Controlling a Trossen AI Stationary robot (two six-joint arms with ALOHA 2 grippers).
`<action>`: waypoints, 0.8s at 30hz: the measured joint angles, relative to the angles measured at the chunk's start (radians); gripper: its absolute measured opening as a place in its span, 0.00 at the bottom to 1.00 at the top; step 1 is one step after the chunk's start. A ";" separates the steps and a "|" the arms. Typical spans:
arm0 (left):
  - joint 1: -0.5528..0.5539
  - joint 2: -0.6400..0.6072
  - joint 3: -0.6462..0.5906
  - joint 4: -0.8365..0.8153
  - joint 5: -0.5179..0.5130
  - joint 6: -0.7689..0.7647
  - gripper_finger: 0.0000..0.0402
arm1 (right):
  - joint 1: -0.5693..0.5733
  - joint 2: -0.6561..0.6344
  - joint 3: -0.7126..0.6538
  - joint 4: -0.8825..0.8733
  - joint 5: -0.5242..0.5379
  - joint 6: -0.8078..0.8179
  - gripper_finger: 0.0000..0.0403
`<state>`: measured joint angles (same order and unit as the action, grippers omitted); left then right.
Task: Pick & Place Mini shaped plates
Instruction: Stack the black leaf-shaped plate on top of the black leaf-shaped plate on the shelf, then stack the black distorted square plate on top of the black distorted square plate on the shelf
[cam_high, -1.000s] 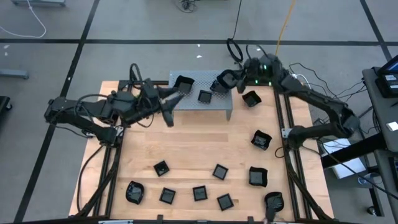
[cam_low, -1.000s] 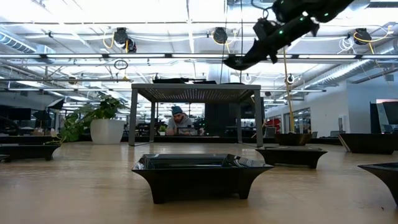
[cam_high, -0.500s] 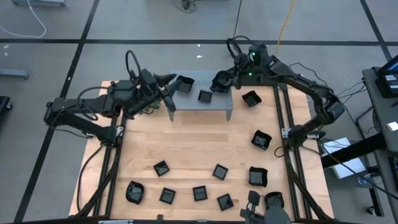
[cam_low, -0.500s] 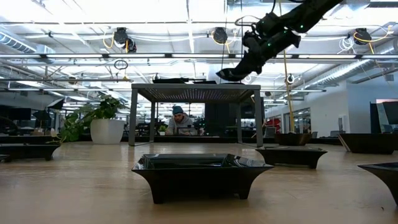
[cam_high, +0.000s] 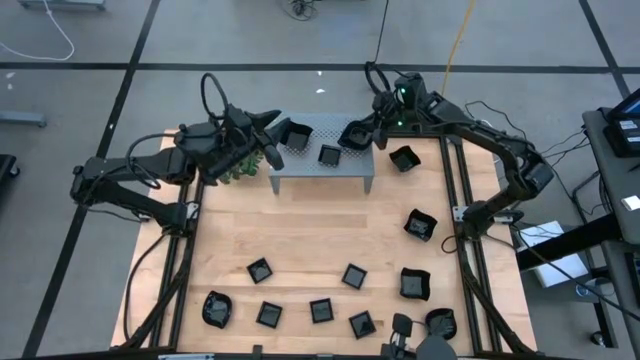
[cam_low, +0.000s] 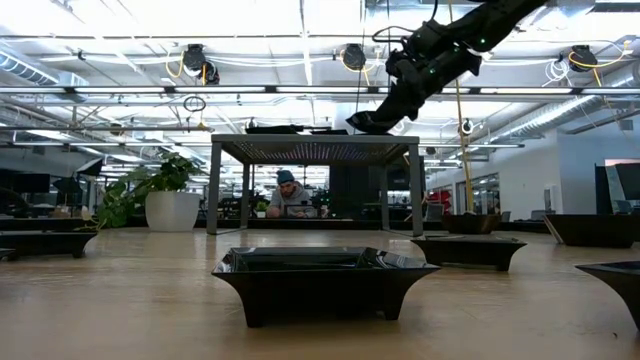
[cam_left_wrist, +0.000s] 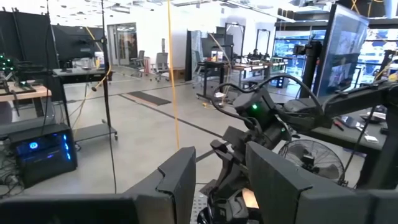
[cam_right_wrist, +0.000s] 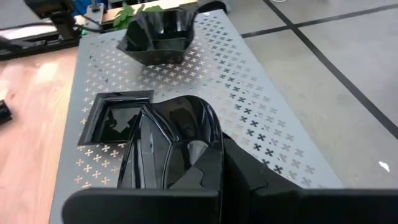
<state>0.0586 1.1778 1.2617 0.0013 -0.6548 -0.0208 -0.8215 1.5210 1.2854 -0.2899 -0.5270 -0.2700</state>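
Note:
A grey perforated stand (cam_high: 322, 160) stands at the table's far middle. On its top rest a rounded black plate (cam_high: 296, 134) and a flat square one (cam_high: 330, 155). My right gripper (cam_high: 358, 133) is shut on a third black plate (cam_right_wrist: 163, 144) just over the stand's right part (cam_low: 372, 122). Whether this plate touches the top I cannot tell. My left gripper (cam_high: 272, 138) hovers open and level by the stand's left end, with nothing between its fingers (cam_left_wrist: 177, 180). My right gripper grips the plate by the rim nearest the wrist (cam_right_wrist: 208, 155); the fingers themselves hide the exact spot. They come slanting down from the table's far right. The plate juts out ahead of the fingers, tilted, over the stand's top.
Several black plates lie on the wooden table: near the stand's right end (cam_high: 403, 158), along the right side (cam_high: 419, 225) (cam_high: 414, 284) and in a row toward the near edge (cam_high: 320, 310). A green sprig (cam_high: 236, 168) sits under my left arm. A person sits beyond the table (cam_low: 288, 192).
My left gripper has swung toward the table's far edge, up beside the stand's left end, staying open. My right gripper has tipped downward and sunk with its plate toward the stand's top, shifting slightly toward the table's left.

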 joint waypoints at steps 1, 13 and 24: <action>0.000 0.000 0.000 0.000 0.000 0.000 0.36 | 0.003 0.000 0.000 0.000 0.000 -0.006 0.00; 0.000 0.000 0.000 -0.001 0.000 -0.003 0.36 | 0.005 0.000 0.000 0.041 0.057 -0.006 0.14; -0.002 0.000 0.000 -0.048 0.001 -0.041 0.36 | 0.005 -0.077 0.000 0.033 0.203 0.033 0.34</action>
<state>0.0566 1.1778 1.2617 -0.0470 -0.6541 -0.0616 -0.8161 1.4440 1.2854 -0.2567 -0.3245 -0.2369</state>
